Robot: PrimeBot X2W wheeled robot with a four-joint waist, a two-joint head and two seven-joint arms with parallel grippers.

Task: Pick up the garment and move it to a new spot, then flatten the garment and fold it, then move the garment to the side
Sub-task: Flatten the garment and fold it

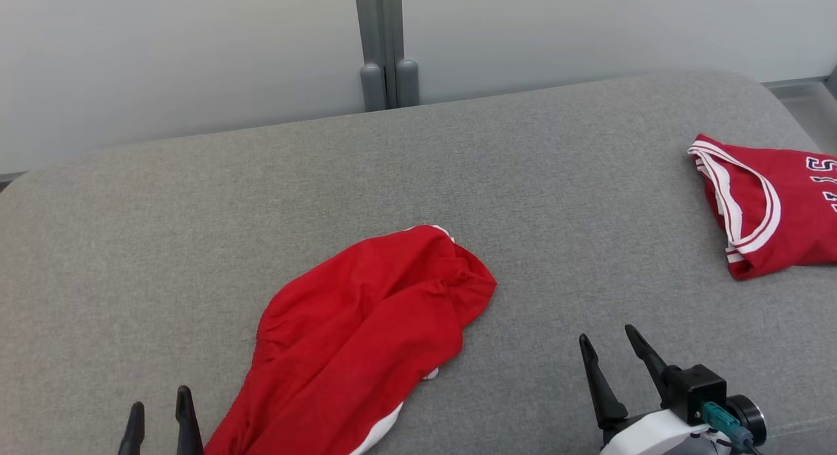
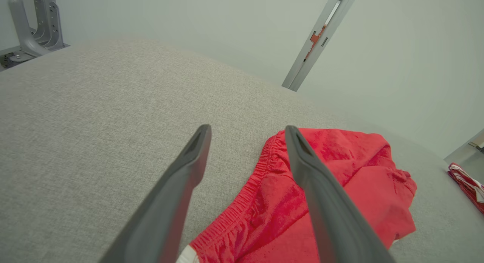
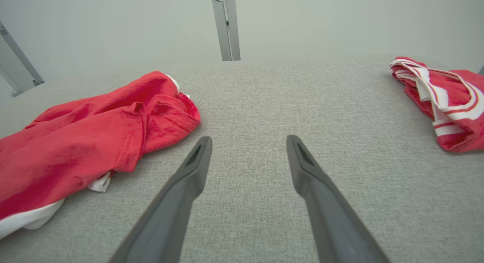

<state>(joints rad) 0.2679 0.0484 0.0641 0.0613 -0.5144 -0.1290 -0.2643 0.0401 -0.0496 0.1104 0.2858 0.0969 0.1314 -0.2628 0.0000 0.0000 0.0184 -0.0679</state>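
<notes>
Both pairs of jaws apart, empty; red garment [image 1: 353, 337] crumpled on grey cushion [image 1: 196, 213] beside left pair.

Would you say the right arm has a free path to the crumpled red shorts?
Probably yes: the right end effector stands open over bare grey cushion, with nothing lying between it and the red shorts to its left. The red jersey lies off on its other side.

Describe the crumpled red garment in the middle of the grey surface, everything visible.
The red garment looks like soft knit shorts: a gathered elastic waistband, stitched hems, white trim at the near edge. It lies crumpled and bunched, resting on the grey upholstered surface. The left gripper stands open beside it, not gripping it.
</notes>
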